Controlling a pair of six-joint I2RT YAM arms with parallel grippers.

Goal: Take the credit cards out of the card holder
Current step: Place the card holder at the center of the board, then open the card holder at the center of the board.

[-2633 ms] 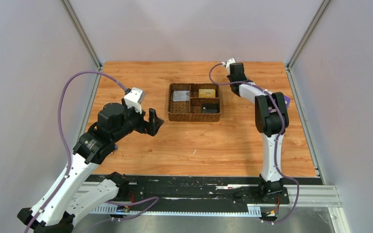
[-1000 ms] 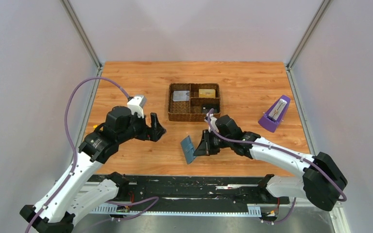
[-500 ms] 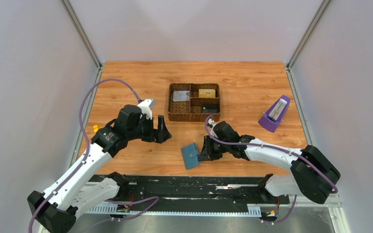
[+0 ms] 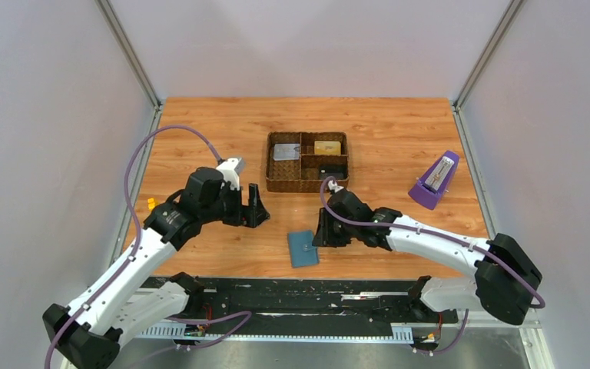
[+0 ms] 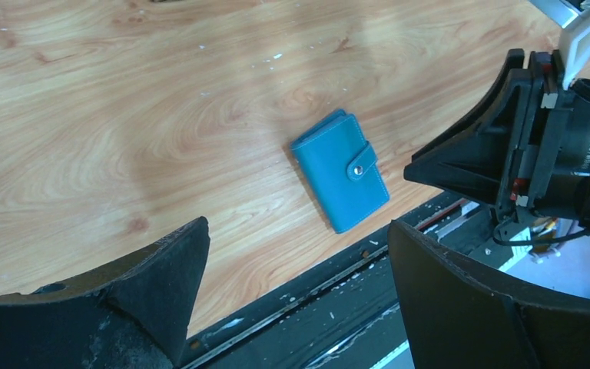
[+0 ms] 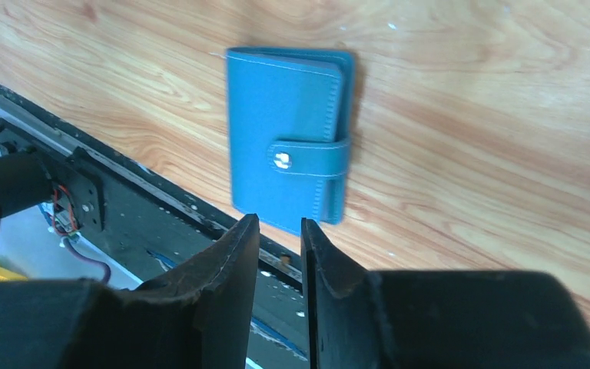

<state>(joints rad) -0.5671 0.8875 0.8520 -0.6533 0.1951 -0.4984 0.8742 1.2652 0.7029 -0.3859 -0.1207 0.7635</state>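
Holder (image 4: 303,247) lies snapped shut near your front edge; right gripper (image 6: 280,231) nearly closed, empty, left gripper (image 5: 296,254) wide, empty. Unsnap it next.

Can't see inside the card holder (image 6: 288,161) at all: lying flat on the table, folded, snap tab fastened, so any credit cards in it are fully hidden. Slightly soft in the right wrist view too, motion blur on the edges.

Tiny in the overhead view, so stitching on it can't be made out there.

Contents of the woven tray (image 4: 307,181) too small to identify: something grey, something gold-yellow, something dark.

Left gripper (image 5: 296,288) cut off by the bottom edge of its wrist view, fingertips in picture.

Right gripper (image 6: 279,265) same deal, finger bases cropped at the bottom.

Small yellow-orange bit (image 4: 151,203) mostly tucked behind the left arm.
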